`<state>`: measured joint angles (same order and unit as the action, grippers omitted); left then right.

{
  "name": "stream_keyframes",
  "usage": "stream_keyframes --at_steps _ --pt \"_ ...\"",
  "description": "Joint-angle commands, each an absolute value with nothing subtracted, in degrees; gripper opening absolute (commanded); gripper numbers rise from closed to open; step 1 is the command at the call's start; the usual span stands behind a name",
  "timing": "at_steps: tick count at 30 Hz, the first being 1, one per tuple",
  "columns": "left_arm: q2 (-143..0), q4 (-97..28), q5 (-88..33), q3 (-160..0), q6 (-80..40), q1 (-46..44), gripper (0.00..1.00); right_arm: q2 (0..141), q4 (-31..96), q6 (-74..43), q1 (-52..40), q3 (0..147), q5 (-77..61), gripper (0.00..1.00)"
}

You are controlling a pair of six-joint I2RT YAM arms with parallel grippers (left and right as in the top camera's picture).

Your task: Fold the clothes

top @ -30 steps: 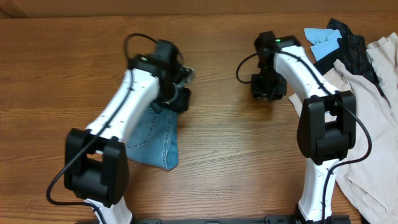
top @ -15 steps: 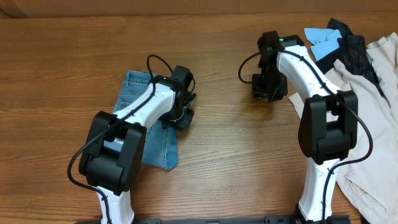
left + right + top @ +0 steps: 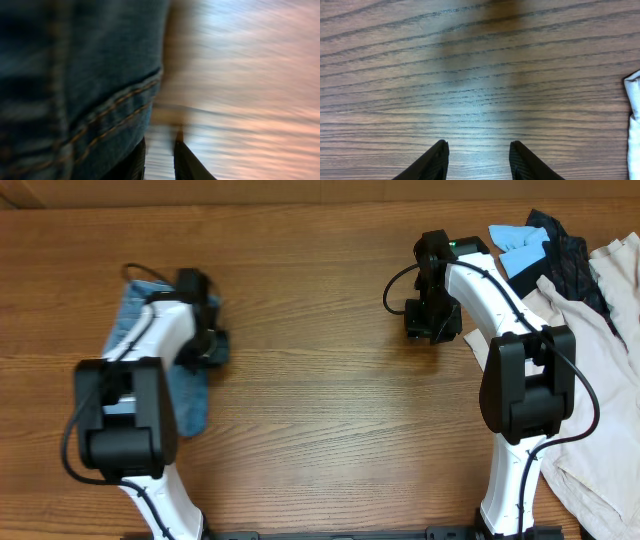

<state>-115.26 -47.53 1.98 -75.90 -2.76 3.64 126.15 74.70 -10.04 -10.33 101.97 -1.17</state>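
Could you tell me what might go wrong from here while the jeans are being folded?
1. The jeans lie bunched, partly under the left arm. The left gripper shows only in a blurred view, so its hold is unclear, and the denim could slip or crumple.
2. The right gripper stands open over bare wood, close to the beige garment. It might snag that one instead.

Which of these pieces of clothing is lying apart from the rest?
The light-blue denim jeans, alone at the left. The beige garment, black garment and bright-blue cloth are all bunched together at the far right.
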Motion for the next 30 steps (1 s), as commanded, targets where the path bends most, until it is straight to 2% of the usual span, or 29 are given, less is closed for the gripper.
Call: stream_keyframes --at_steps 1,2,4,7,9,13,15,22,30 --pt "-118.72 -45.06 6.59 -74.89 0.23 9.72 0.23 123.9 74.91 -9.61 -10.63 102.32 -1.41 0.43" --pt "-118.72 -43.94 6.57 -74.91 0.25 11.42 0.24 123.9 74.91 -9.61 -10.63 102.32 -1.41 0.43" --pt "-118.72 -42.48 6.57 -74.96 0.25 13.93 0.32 123.9 74.96 -9.61 -10.63 102.32 -1.43 0.43" --pt "-118.72 -40.99 6.59 -75.53 0.25 17.58 0.32 123.9 75.18 -9.61 -10.63 102.32 -1.43 0.43" --pt "-118.72 -40.84 6.57 -76.4 0.23 19.42 0.36 123.9 75.24 -9.61 -10.63 102.32 -1.41 0.43" --pt "-118.72 -41.43 6.57 -78.98 0.21 22.24 0.38 123.9 75.33 -9.61 -10.63 102.32 -1.43 0.43" --pt "-118.72 -42.46 6.44 -80.36 0.16 22.98 0.46 123.9 75.33 -9.61 -10.63 102.32 -1.41 0.43" --pt "-118.72 -46.54 0.34 -83.02 -0.03 22.72 0.57 123.9 75.33 -9.61 -10.66 102.32 -1.43 0.43" --pt "-118.72 -41.01 0.4 -82.98 -1.72 21.82 0.59 123.9 75.59 -9.58 -10.66 102.32 -1.43 0.43"
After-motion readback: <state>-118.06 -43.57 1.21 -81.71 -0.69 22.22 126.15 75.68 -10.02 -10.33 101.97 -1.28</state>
